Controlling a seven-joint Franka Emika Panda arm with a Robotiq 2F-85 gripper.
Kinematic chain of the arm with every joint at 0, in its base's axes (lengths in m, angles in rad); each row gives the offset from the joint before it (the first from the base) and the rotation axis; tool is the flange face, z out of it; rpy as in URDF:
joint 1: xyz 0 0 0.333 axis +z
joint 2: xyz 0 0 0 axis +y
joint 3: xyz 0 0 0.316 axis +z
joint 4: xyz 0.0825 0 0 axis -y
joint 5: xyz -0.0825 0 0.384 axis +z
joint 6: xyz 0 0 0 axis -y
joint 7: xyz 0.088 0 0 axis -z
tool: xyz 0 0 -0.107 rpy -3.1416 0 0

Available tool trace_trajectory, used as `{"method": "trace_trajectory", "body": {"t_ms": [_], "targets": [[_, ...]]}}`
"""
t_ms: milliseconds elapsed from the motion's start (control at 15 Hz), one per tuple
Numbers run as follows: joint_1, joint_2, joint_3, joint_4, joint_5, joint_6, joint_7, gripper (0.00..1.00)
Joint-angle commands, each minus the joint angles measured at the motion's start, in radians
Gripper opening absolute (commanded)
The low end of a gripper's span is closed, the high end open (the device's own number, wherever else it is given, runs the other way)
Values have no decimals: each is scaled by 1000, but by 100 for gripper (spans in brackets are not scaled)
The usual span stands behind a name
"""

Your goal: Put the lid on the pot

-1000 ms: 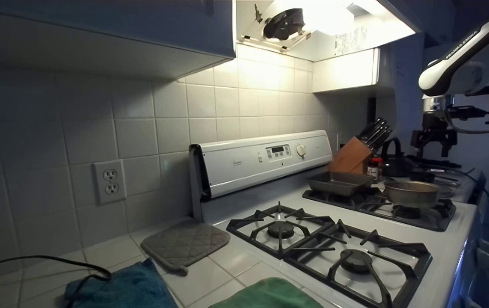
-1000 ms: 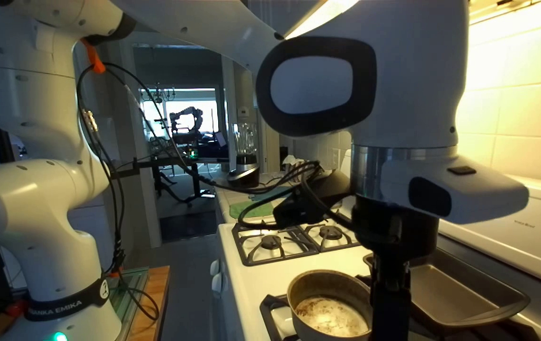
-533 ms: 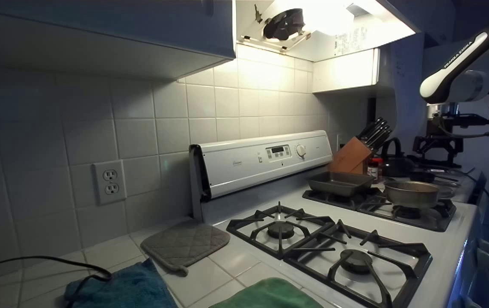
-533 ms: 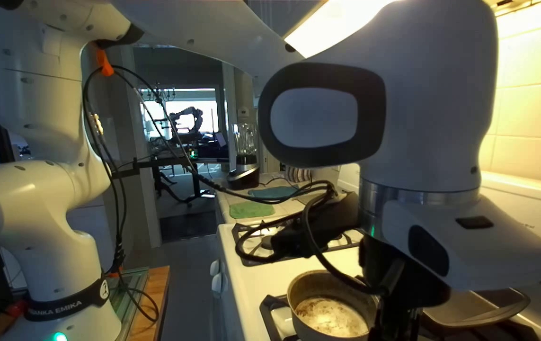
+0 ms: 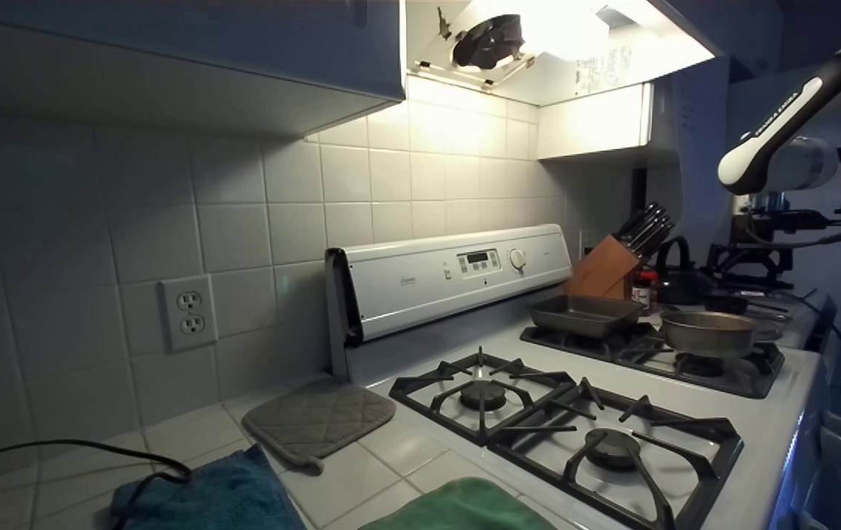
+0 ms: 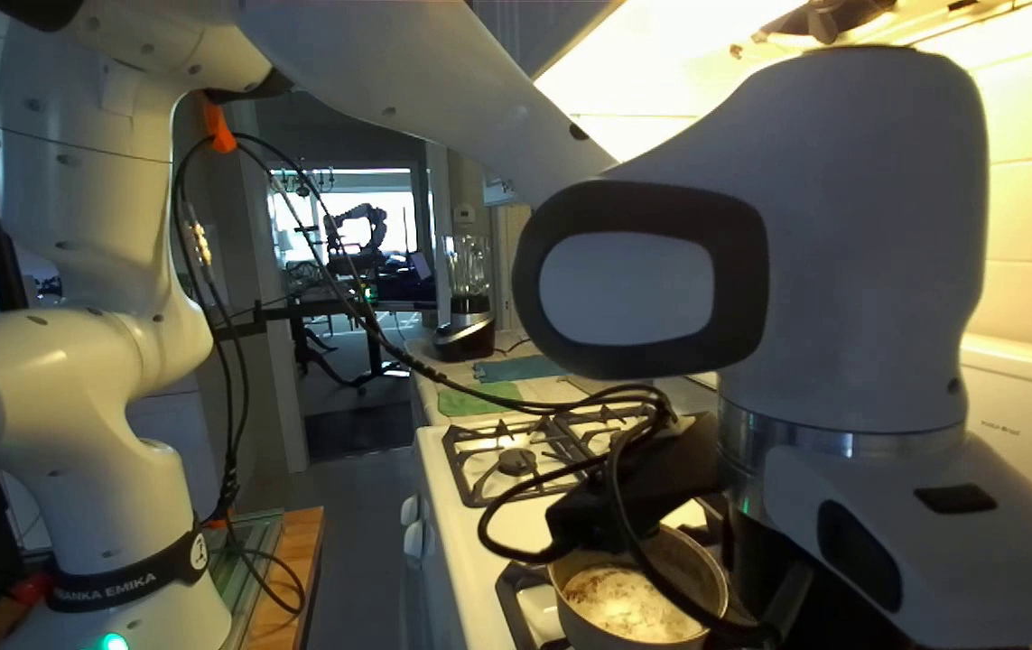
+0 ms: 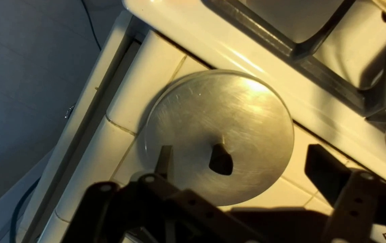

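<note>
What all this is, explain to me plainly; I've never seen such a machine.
The big white machine is a robot arm. The wide kitchen pictures come from two cameras that are not on it; the close one is from a camera on its wrist, looking down. At the arm's end is the gripper, a sort of hand: it stands open, holds nothing and seems to hover over the lid. The lid lies, knob up, on the tiled counter beside the stove. On the stove stand the pot, uncovered, and a pan. Beyond the pan is a knife block; at the stove's other side lie a pad, a blue cloth and a green cloth. Likely the lid is meant for the pot.
</note>
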Motion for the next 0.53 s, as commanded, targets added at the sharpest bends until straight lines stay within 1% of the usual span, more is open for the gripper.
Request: {"method": "trace_trajectory", "body": {"t_ms": [0, 467], "targets": [[-4, 53, -8, 41, -5, 28, 25, 100], [-6, 107, -22, 68, -12, 49, 25, 100]]}}
